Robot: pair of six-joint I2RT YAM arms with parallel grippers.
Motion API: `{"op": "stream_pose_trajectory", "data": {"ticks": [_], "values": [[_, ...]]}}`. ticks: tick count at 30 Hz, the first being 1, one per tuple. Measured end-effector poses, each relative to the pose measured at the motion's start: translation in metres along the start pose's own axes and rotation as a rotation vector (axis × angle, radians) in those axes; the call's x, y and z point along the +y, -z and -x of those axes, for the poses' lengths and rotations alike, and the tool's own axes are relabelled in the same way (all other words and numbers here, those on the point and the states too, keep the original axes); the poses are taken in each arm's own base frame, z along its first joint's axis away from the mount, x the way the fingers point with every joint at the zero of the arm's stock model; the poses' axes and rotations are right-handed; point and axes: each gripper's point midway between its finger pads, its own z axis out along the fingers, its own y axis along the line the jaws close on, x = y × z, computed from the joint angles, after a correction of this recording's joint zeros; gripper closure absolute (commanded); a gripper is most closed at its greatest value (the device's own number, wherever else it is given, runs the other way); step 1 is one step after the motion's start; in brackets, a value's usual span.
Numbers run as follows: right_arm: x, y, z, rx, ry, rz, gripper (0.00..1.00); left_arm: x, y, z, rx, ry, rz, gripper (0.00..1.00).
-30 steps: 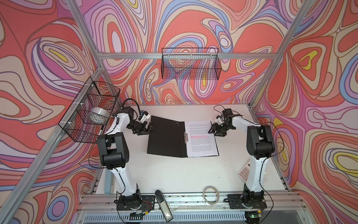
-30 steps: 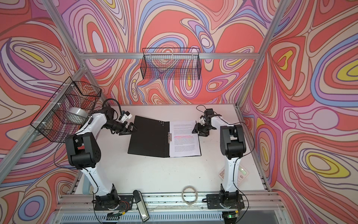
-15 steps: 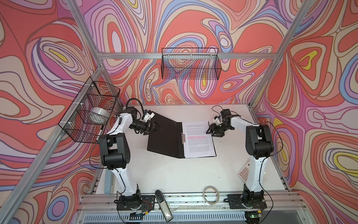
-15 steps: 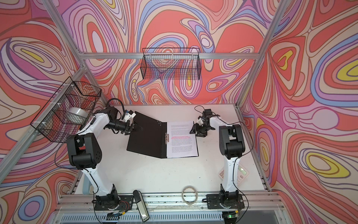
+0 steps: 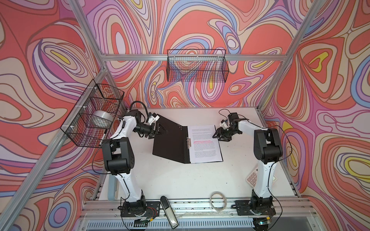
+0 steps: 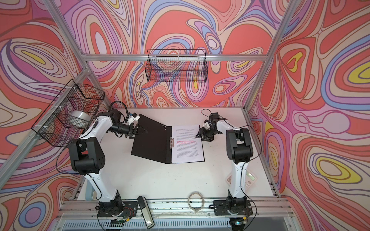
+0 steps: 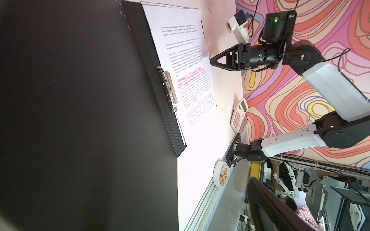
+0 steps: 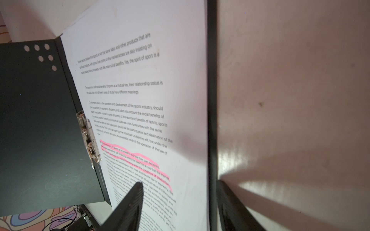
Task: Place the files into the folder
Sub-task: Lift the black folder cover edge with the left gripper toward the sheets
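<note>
While the right pincer (image 8: 179,183) is hovering half-spread astride the outer edge of the files (image 5: 205,146), lying in the open folder (image 6: 169,155) around the tabletop's (image 5: 180,180) middle, the wide left pincer (image 5: 158,131) is lifting its raised cover (image 5: 170,138); limp, light sheets probably are needing pressing flat, not pinching.

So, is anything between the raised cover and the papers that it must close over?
Yes: the right gripper sits at the outer edge of the papers, with one finger above them. Nothing else visible lies there.

Black folder (image 5: 170,140), white files (image 5: 206,148) with pink highlight.
</note>
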Motion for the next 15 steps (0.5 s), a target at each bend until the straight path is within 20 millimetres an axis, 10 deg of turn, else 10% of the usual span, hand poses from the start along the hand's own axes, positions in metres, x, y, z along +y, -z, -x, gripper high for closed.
{"op": "stream_pose_trajectory", "data": {"ticks": [15], "values": [[0.011, -0.006, -0.004, 0.016, 0.015, 0.029, 0.38, -0.025, 0.008, 0.008, -0.023, -0.036, -0.032, 0.01]]}}
